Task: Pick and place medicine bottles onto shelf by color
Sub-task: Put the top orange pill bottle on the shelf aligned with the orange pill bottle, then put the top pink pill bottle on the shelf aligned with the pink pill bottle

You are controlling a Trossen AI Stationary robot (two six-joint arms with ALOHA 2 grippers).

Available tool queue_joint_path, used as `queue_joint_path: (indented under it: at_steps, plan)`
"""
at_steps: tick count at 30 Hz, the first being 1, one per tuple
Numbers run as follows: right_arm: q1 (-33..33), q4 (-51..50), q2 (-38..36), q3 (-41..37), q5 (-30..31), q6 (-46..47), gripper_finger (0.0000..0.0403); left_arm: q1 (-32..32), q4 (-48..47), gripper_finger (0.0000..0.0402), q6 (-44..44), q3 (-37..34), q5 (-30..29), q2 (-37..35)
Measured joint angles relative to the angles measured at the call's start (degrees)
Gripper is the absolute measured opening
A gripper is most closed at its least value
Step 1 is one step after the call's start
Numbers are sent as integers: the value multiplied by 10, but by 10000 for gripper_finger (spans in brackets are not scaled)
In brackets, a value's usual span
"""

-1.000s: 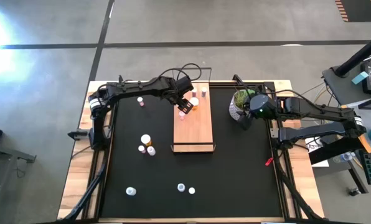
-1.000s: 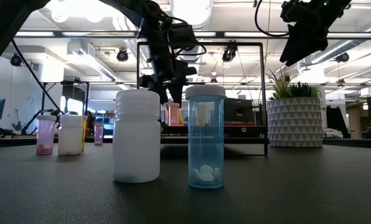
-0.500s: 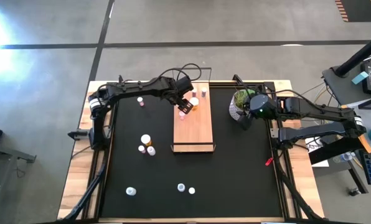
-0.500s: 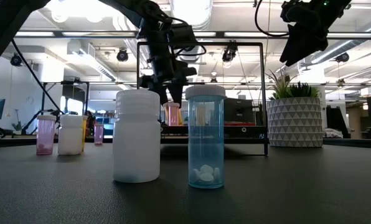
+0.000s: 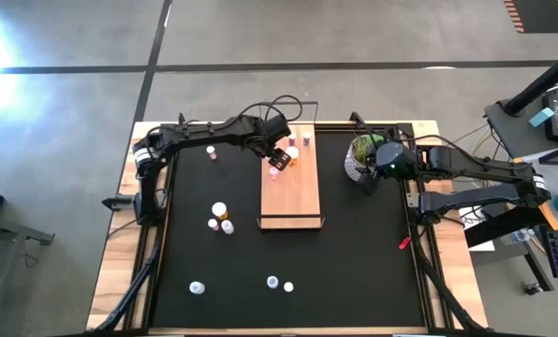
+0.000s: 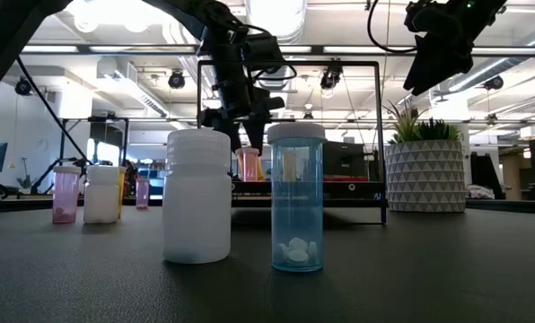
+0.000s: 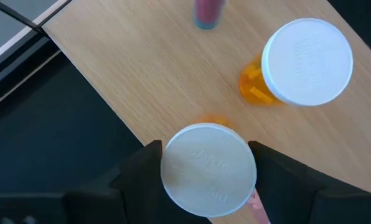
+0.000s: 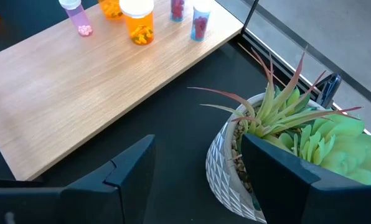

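Two jaws of the left gripper (image 7: 204,186) flank one orange bottle (image 7: 209,171) standing upright on the shelf (image 5: 291,192), cap up, long axis vertical. Jaws look spread, narrow gaps either side of the cap; whether a pad touches lower down cannot be told from the wrist view. A second orange bottle (image 7: 304,65) stands near on the same board. Judgement: retreat should go straight up along the bottle's axis, else a finger may clip it. Right gripper (image 5: 389,159) waits over the plant (image 8: 285,134), jaws spread, empty; left arm is nearer the loose bottles (image 5: 220,217) on the worktop.
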Motion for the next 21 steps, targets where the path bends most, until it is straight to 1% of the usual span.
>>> queue_joint_path:
  at_steps: [4,13,17,21]
  plan:
    - [0,0,0,0,0,0,226,0,1,242,-1,0,0,0]
    - [0,0,0,0,0,0,226,0,13,245,-21,5,-1,-1]
    - [0,0,0,0,0,0,226,0,33,247,-34,5,-2,-16]
    - [0,0,0,0,0,0,226,0,50,259,-34,6,-1,-34]
